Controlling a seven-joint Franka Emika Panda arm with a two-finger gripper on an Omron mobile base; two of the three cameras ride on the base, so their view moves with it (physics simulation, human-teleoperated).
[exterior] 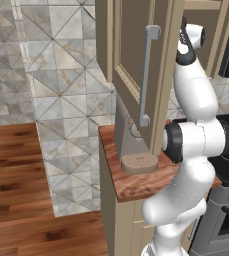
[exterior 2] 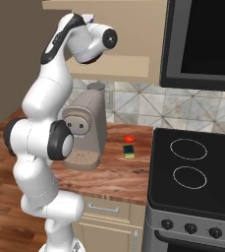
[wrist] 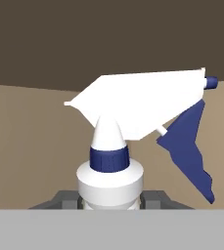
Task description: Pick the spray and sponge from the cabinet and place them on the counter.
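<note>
The spray [wrist: 138,105], a white bottle with a dark blue collar and trigger, stands upright and close in the hand view, against the brown inside of the cabinet [exterior: 136,55]. My gripper [wrist: 110,201] is shut on the spray, with a dark fingertip pressed against each side of its body just below the collar. In both base views the arm reaches up into the open cabinet, where the hand is hidden. The sponge [exterior 2: 128,150], green over yellow, lies flat on the counter [exterior 2: 114,170] to the right of the coffee machine.
A big grey coffee machine [exterior 2: 87,130] stands on the counter under the cabinet. A small red-orange thing [exterior 2: 129,139] lies just behind the sponge. The open cabinet door with its grey bar handle [exterior: 146,75] hangs left of the arm. The black stovetop [exterior 2: 197,167] adjoins the counter on the right.
</note>
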